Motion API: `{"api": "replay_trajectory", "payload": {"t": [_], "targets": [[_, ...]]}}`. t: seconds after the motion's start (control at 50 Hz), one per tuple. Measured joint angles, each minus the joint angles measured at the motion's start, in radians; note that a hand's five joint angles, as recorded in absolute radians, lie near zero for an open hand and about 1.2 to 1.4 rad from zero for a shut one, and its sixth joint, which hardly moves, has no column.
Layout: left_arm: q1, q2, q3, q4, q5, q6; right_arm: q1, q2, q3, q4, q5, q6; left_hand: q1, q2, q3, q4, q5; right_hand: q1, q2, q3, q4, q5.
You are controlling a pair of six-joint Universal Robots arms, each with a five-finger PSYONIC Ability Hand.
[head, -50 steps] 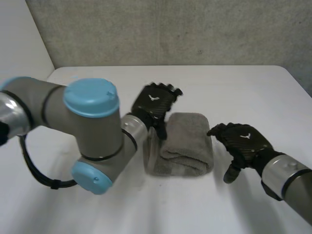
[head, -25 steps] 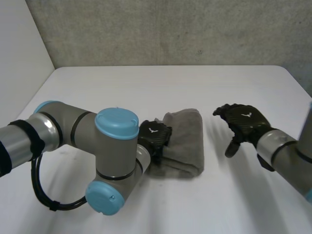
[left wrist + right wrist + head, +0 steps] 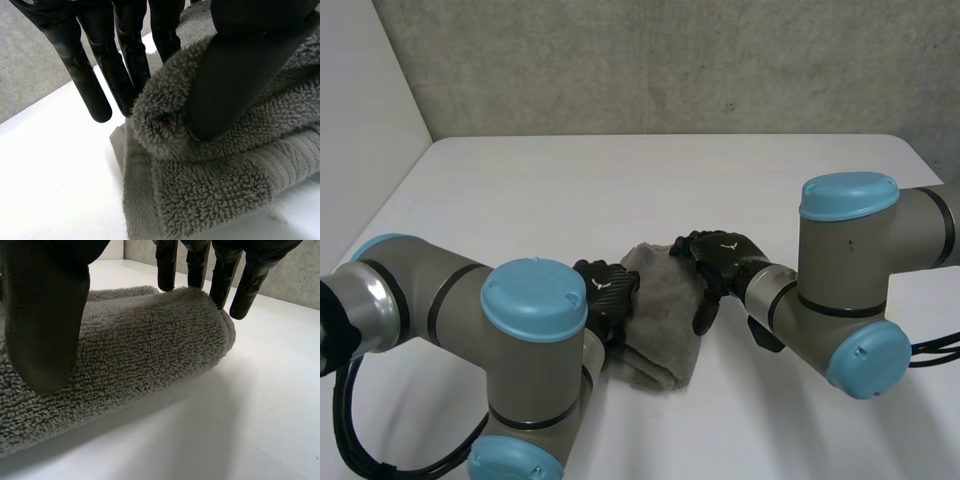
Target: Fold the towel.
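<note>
While the left hand (image 3: 605,298) and right hand (image 3: 722,258) sit at its opposite edges, the folded grey towel (image 3: 660,318) lies near the middle of the white table (image 3: 620,190).

The left hand pinches the upper fold, its thumb (image 3: 235,70) pressed on top and its straight fingers (image 3: 125,55) behind the fold. The right hand is spread loose over the towel, with fingertips (image 3: 220,285) touching the rounded fold and its thumb (image 3: 45,320) against the pile.
</note>
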Motion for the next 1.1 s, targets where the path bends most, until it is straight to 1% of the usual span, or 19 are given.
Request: {"api": "replay_trajectory", "payload": {"t": [0.02,0.06,0.1,0.12,0.16,0.22,0.28,0.36,0.42,0.46,0.52,0.54,0.58,0.6,0.64,0.7,0.78,0.86,1.1], "targets": [[0.0,-0.001,0.0,0.002,0.0,0.0,0.0,-0.001,0.001,0.002,0.0,0.001,-0.024,-0.034,-0.033,-0.034,-0.035,0.0,0.0,0.0,0.0,0.0],[0.0,-0.002,0.003,0.005,0.0,0.002,-0.002,-0.008,0.007,0.007,0.001,0.004,-0.146,-0.158,-0.158,-0.158,-0.16,0.0,0.0,0.0,0.0,0.0],[0.001,0.001,0.006,0.006,0.0,0.008,-0.006,-0.025,0.027,0.008,0.0,0.006,-0.399,-0.41,-0.408,-0.408,-0.414,0.0,0.0,0.0,0.0,0.0],[0.002,0.005,0.007,0.005,0.0,0.014,-0.008,-0.036,0.039,0.007,0.0,0.006,-0.479,-0.49,-0.488,-0.49,-0.495,0.0,0.0,0.0,0.0,0.0],[0.004,0.016,0.008,0.003,0.0,0.025,-0.011,-0.056,0.063,0.004,-0.001,0.007,-0.554,-0.566,-0.566,-0.565,-0.572,0.0,0.0,0.0,0.0,0.0],[0.007,0.041,0.01,0.0,0.003,0.046,-0.014,-0.091,0.103,-0.005,0.003,0.01,-0.61,-0.621,-0.622,-0.62,-0.626,0.0,0.0,0.0,0.0,0.0],[0.015,0.078,0.017,-0.002,0.012,0.071,-0.015,-0.127,0.142,-0.02,0.029,0.023,-0.656,-0.668,-0.666,-0.666,-0.655,-0.001,0.0,0.0,0.0,0.0],[0.035,0.129,0.04,-0.007,0.048,0.107,-0.013,-0.184,0.2,-0.047,0.101,0.063,-0.678,-0.691,-0.691,-0.692,-0.665,0.0,0.0,0.0,0.0,0.0],[0.059,0.151,0.066,-0.017,0.113,0.124,-0.009,-0.215,0.229,-0.06,0.151,0.099,-0.684,-0.697,-0.696,-0.698,-0.667,0.0,0.0,0.0,0.0,0.0],[0.079,0.155,0.091,-0.032,0.178,0.128,-0.006,-0.229,0.242,-0.065,0.179,0.127,-0.684,-0.697,-0.697,-0.698,-0.669,0.0,0.0,0.0,0.0,0.0],[0.116,0.142,0.143,-0.073,0.311,0.122,0.002,-0.239,0.252,-0.068,0.208,0.178,-0.684,-0.697,-0.697,-0.698,-0.67,0.0,0.0,0.0,0.0,0.0],[0.121,0.137,0.153,-0.081,0.332,0.119,0.005,-0.239,0.252,-0.068,0.211,0.186,-0.684,-0.696,-0.697,-0.697,-0.67,0.0,0.0,0.0,0.0,0.0],[0.146,0.092,0.206,-0.131,0.43,0.095,0.022,-0.233,0.251,-0.069,0.218,0.224,-0.681,-0.692,-0.694,-0.693,-0.67,0.0,0.0,0.0,0.0,0.0],[0.152,0.073,0.226,-0.15,0.458,0.085,0.031,-0.226,0.249,-0.07,0.221,0.237,-0.681,-0.689,-0.691,-0.689,-0.67,0.0,0.0,0.0,0.0,0.0],[0.162,0.036,0.261,-0.186,0.503,0.066,0.051,-0.211,0.243,-0.072,0.227,0.26,-0.681,-0.687,-0.688,-0.686,-0.67,0.0,0.0,0.0,0.0,0.0],[0.167,-0.008,0.291,-0.226,0.537,0.05,0.076,-0.188,0.234,-0.078,0.243,0.282,-0.67,-0.678,-0.677,-0.676,-0.669,0.0,0.0,0.0,0.0,0.0],[0.169,-0.057,0.302,-0.266,0.548,0.044,0.11,-0.153,0.221,-0.101,0.28,0.299,-0.639,-0.648,-0.649,-0.648,-0.658,0.0,0.0,0.0,0.0,0.0],[0.175,-0.086,0.29,-0.28,0.534,0.044,0.137,-0.112,0.202,-0.125,0.312,0.305,-0.613,-0.624,-0.626,-0.625,-0.624,0.0,0.0,0.0,0.0,0.0],[0.222,-0.103,0.218,-0.271,0.361,0.069,0.179,0.016,0.115,-0.139,0.353,0.3,-0.594,-0.602,-0.603,-0.603,-0.602,-0.004,0.0,0.0,0.0,0.0]]}}
